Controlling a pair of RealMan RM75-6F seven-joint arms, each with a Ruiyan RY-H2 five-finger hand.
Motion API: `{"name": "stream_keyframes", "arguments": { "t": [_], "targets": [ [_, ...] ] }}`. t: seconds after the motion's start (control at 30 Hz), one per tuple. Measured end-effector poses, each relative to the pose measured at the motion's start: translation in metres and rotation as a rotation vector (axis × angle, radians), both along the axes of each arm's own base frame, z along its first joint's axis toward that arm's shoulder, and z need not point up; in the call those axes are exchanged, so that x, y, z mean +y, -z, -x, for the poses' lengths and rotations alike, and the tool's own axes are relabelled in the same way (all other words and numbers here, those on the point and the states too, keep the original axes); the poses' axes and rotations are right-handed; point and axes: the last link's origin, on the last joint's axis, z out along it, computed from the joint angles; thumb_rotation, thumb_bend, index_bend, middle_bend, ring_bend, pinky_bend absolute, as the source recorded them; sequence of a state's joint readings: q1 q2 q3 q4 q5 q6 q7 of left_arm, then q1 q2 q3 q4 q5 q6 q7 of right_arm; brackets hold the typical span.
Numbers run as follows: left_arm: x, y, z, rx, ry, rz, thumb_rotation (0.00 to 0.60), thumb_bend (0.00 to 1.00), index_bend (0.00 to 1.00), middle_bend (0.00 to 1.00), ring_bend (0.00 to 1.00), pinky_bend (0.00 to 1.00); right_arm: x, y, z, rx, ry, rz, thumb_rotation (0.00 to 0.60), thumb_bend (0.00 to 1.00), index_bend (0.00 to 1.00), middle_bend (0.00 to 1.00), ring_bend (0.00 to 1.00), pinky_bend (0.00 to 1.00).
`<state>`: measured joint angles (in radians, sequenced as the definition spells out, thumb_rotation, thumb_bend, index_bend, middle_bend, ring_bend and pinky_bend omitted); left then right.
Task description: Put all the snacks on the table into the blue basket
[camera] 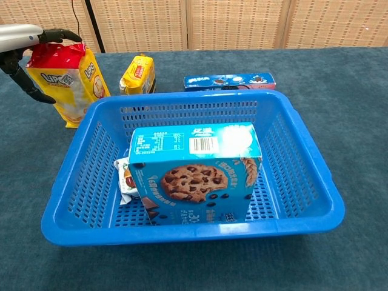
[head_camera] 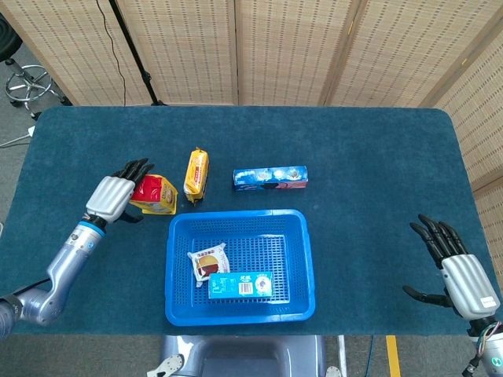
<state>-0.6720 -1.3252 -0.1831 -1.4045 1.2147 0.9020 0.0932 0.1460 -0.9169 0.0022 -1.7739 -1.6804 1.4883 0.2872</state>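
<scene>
The blue basket [head_camera: 236, 214] [camera: 182, 233] stands at the table's front centre, holding a blue cookie box [head_camera: 240, 285] [camera: 194, 173] and a small white packet [head_camera: 209, 261] [camera: 126, 182]. To its back left stands a red-and-yellow bag [head_camera: 159, 195] [camera: 70, 85]. My left hand [head_camera: 114, 196] [camera: 21, 39] is at the bag's left end, with fingers reaching over its red top and the thumb beside it; the bag stays on the table. A yellow packet [head_camera: 196, 173] [camera: 138, 74] and a long blue biscuit box [head_camera: 269, 177] [camera: 229, 80] lie behind the basket. My right hand [head_camera: 460, 267] hovers open at the front right.
The dark blue table cloth [head_camera: 377, 157] runs wide to the right of the basket. Woven screens [head_camera: 291, 47] stand behind the table, and a stool [head_camera: 27, 82] stands off its back left corner.
</scene>
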Motion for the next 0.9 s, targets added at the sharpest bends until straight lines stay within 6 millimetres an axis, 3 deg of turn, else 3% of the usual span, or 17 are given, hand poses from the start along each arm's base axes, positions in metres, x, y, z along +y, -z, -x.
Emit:
{"name": "stream_keyframes", "arguments": {
  "t": [0.03, 0.1, 0.23, 0.57, 0.73, 0.9],
  "targets": [
    [0.001, 0.001, 0.0, 0.003, -0.01, -0.003, 0.6, 0.16, 0.25, 0.36, 0.44, 0.56, 0.0, 0.0, 0.0, -0.002, 0.0, -0.001, 0.6, 0.0, 0.0, 0.0, 0.0, 0.0],
    [0.003, 0.004, -0.001, 0.005, -0.035, -0.01, 0.6, 0.2, 0.41, 0.49, 0.53, 0.6, 0.0, 0.0, 0.0, -0.006, 0.0, -0.003, 0.6, 0.0, 0.0, 0.0, 0.0, 0.0],
    [0.005, 0.001, -0.008, -0.004, -0.039, -0.056, 0.6, 0.24, 0.58, 0.61, 0.62, 0.64, 0.0, -0.002, 0.0, -0.019, 0.0, -0.003, 0.6, 0.0, 0.0, 0.0, 0.0, 0.0],
    [-0.016, -0.045, -0.041, -0.189, 0.097, -0.179, 0.6, 0.24, 0.63, 0.64, 0.65, 0.66, 0.002, -0.005, -0.002, -0.039, -0.007, -0.001, 0.6, 0.0, 0.0, 0.0, 0.0, 0.0],
    [-0.044, -0.06, -0.071, -0.3, 0.228, -0.139, 0.6, 0.24, 0.62, 0.64, 0.65, 0.66, 0.003, -0.007, -0.003, -0.047, -0.009, 0.002, 0.6, 0.0, 0.0, 0.0, 0.0, 0.0],
    [-0.082, -0.057, -0.103, -0.433, 0.331, 0.002, 0.6, 0.24, 0.62, 0.65, 0.64, 0.66, 0.003, -0.007, -0.003, -0.049, -0.008, 0.002, 0.6, 0.0, 0.0, 0.0, 0.0, 0.0]
  ]
}}
